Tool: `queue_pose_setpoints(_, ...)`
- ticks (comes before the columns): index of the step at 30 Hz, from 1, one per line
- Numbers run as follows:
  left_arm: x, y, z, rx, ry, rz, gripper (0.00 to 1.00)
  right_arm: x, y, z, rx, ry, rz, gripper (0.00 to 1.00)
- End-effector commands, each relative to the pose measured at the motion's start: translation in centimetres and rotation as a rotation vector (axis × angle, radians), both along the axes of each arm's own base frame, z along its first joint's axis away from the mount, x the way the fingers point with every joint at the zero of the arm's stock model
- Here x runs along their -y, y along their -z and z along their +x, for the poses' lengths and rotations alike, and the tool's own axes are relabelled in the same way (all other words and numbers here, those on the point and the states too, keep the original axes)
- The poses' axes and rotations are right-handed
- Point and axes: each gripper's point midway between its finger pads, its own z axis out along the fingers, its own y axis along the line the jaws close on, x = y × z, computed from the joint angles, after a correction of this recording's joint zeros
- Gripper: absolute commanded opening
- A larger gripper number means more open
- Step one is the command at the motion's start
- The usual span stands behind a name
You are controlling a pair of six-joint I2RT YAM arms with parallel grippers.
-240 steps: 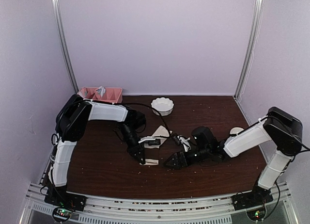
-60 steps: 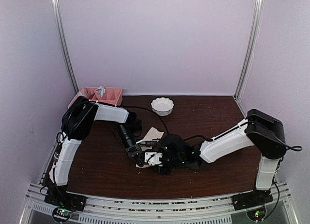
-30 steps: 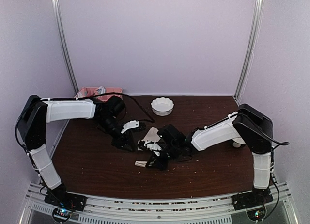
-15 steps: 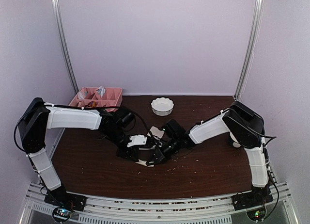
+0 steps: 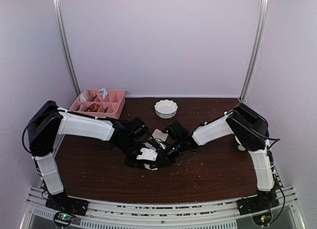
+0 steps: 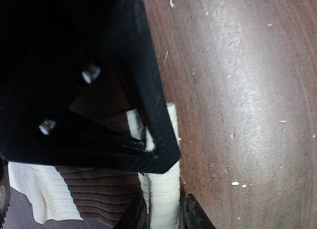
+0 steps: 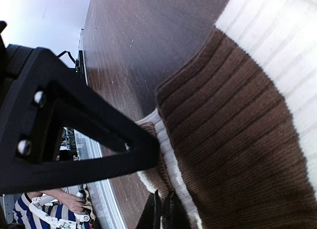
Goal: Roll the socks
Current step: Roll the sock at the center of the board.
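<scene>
At the near middle of the dark wooden table point(image 5: 218, 164), the left hand point(image 6: 163, 189) has swung back in from the left; it now pinches the cream edge of the ribbed cream-and-brown fabric sock point(image 7: 237, 115); the right hand point(image 7: 153, 179), close beside it, appears clamped on a fold of the same sock; with both gripping, rolling can probably resume; the white scalloped bowl point(image 5: 166, 110) stands well behind.

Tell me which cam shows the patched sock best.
Right wrist: the patched sock is large in frame, with ribbing and brown/cream borders sharp. Left wrist shows only a lower corner of it, partly behind the left pincer's finger. Top external shows just a cream scrap, the rest mostly covered.
</scene>
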Motion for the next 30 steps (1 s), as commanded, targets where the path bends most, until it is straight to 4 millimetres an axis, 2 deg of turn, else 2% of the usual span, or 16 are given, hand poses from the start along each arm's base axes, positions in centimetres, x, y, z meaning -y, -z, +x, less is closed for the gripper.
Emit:
queue_pose_setpoints(1,-0.3,1.1,0.8,0.047,0.008,0.030,0.26,3.1,5.3,-0.2,-0.079,0.078,-0.181,0.00)
queue_pose_setpoints(9,-0.9,1.2,1.0,0.093,-0.005,0.036,0.25,3.1,5.4,-0.2,-0.093,0.085,-0.167,0.00)
queue_pose_setpoints(14,0.4,-2.6,0.9,0.099,-0.024,-0.070,0.37,3.5,6.0,-0.5,-0.092,0.077,-0.193,0.00)
queue_pose_setpoints(17,1.0,-4.2,0.3,0.063,-0.016,-0.115,0.38,3.8,6.4,-0.6,-0.093,0.076,-0.208,0.00)
queue_pose_setpoints(20,1.0,-3.4,-0.8,0.017,0.016,-0.104,0.39,4.0,6.6,-0.7,-0.097,0.081,-0.217,0.00)
queue_pose_setpoints(24,0.4,-1.3,-1.9,-0.016,0.058,-0.042,0.33,4.2,6.8,-0.7,-0.100,0.093,-0.220,0.00)
queue_pose_setpoints(30,0.1,0.1,-1.1,0.000,0.046,0.010,0.31,4.1,6.7,-0.7,-0.098,0.096,-0.213,0.00)
